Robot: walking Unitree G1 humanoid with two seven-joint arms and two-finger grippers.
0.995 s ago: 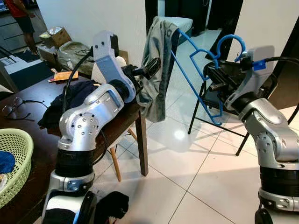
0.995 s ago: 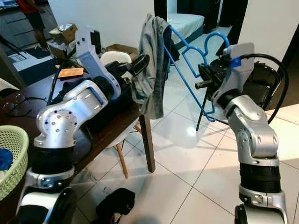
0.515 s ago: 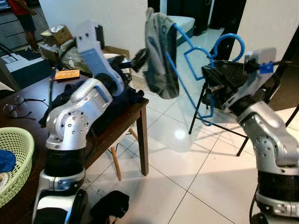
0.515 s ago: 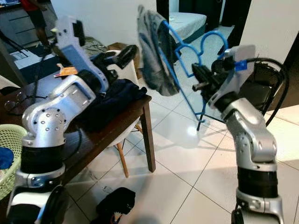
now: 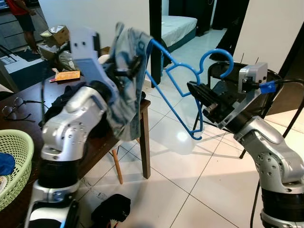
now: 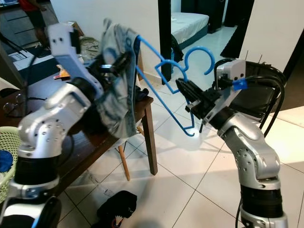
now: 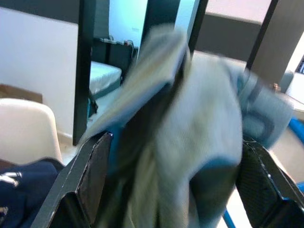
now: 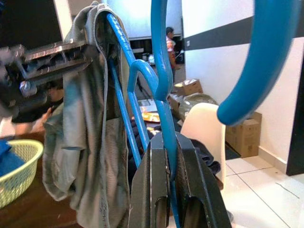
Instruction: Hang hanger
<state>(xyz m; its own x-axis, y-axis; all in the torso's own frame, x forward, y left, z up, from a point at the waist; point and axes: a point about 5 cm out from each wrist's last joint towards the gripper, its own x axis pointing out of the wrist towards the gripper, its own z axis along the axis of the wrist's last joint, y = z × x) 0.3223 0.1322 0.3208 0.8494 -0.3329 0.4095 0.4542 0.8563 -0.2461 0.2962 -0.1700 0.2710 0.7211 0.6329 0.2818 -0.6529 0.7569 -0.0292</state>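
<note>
Head views: thin blue plastic hanger [image 5: 176,84] with a curled hook, held in the air beside a dark wooden table [image 5: 141,128] over glossy white tiles. Right gripper [image 5: 194,90] clamped on the wire just below the hook. Soft grey-blue garment [image 5: 124,90] draped over the hanger's far shoulder, with the left gripper [image 6: 121,64] pressed into the cloth there. Woven green basket [image 5: 18,156] at the table's near corner.

Left wrist view: blurred grey fabric [image 7: 199,142] bunched between the two spread black fingers [image 7: 92,166]; cannot tell whether actually gripped.

Right wrist view: black fingers [image 8: 190,180] pinched together on the blue wire, garment hanging at the other end.
</note>
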